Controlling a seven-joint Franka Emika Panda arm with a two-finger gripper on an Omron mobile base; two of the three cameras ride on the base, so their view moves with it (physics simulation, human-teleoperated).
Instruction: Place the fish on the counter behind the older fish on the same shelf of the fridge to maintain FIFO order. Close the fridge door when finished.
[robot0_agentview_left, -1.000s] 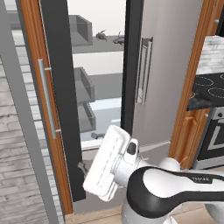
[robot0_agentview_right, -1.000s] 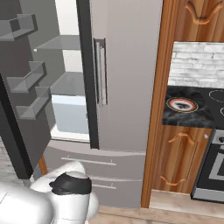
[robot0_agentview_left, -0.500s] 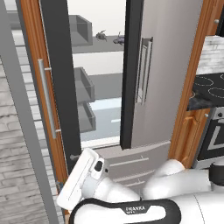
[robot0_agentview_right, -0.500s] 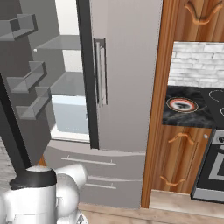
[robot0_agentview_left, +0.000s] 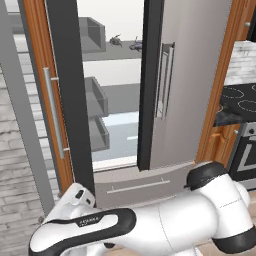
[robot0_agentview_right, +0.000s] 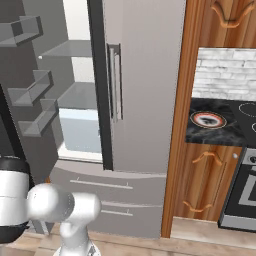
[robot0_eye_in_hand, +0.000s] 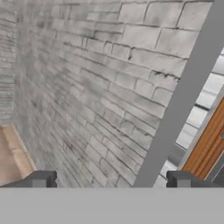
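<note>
The fridge (robot0_agentview_left: 190, 85) stands with its left door (robot0_agentview_left: 65, 100) swung open and its right door shut. Two small dark fish lie on the top shelf (robot0_agentview_left: 107, 54), one (robot0_agentview_left: 116, 40) further back and one (robot0_agentview_left: 136, 46) nearer the front; I cannot tell which is the older. My arm reaches low and left across the front of the fridge, with the hand (robot0_agentview_left: 75, 197) near the open door's foot. My gripper (robot0_eye_in_hand: 111, 180) is open, nothing between its fingertips (robot0_eye_in_hand: 41, 179), facing a grey brick wall. The counter (robot0_agentview_right: 200, 134) is at the right.
Grey bins (robot0_agentview_right: 30, 90) line the inside of the open door. A drawer front (robot0_agentview_left: 135, 182) runs under the fridge opening. A round plate (robot0_agentview_right: 206, 119) sits on the counter beside a black stovetop (robot0_agentview_right: 245, 107). A brick wall (robot0_eye_in_hand: 87, 87) and a grey post (robot0_eye_in_hand: 179, 100) are close ahead of the hand.
My arm has swung down and to the left, from in front of the fridge opening to beside the open door's lower part. The gripper has stayed open. The fish have not moved.
</note>
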